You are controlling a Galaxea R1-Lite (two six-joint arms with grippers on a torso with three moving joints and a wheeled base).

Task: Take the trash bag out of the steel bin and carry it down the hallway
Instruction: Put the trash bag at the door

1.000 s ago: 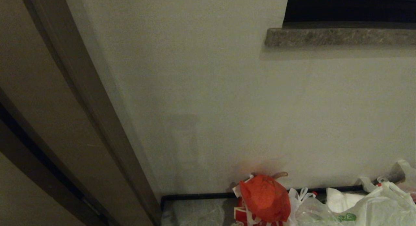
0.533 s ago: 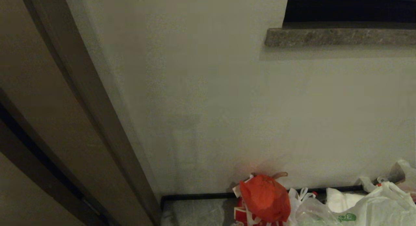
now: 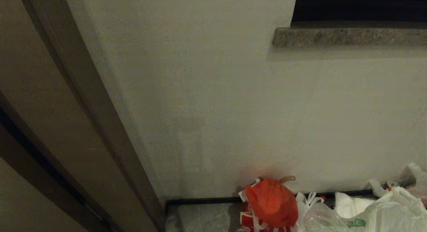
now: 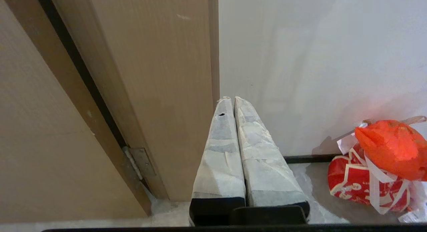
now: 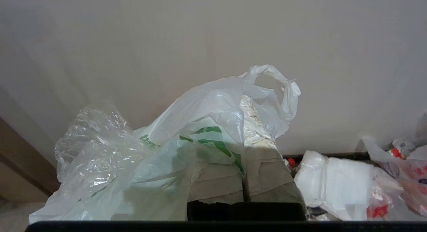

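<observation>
The right gripper is closed on the trash bag, which drapes over its fingers; the green print is not readable. The left gripper is closed and empty, near the door frame. Nothing has changed since a second ago. An orange-red bag lies beside by the wall.

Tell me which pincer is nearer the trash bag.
Right. The right pincer is shut on the trash bag, whose plastic drapes over it. The left pincer is shut and empty by the door frame.
</observation>
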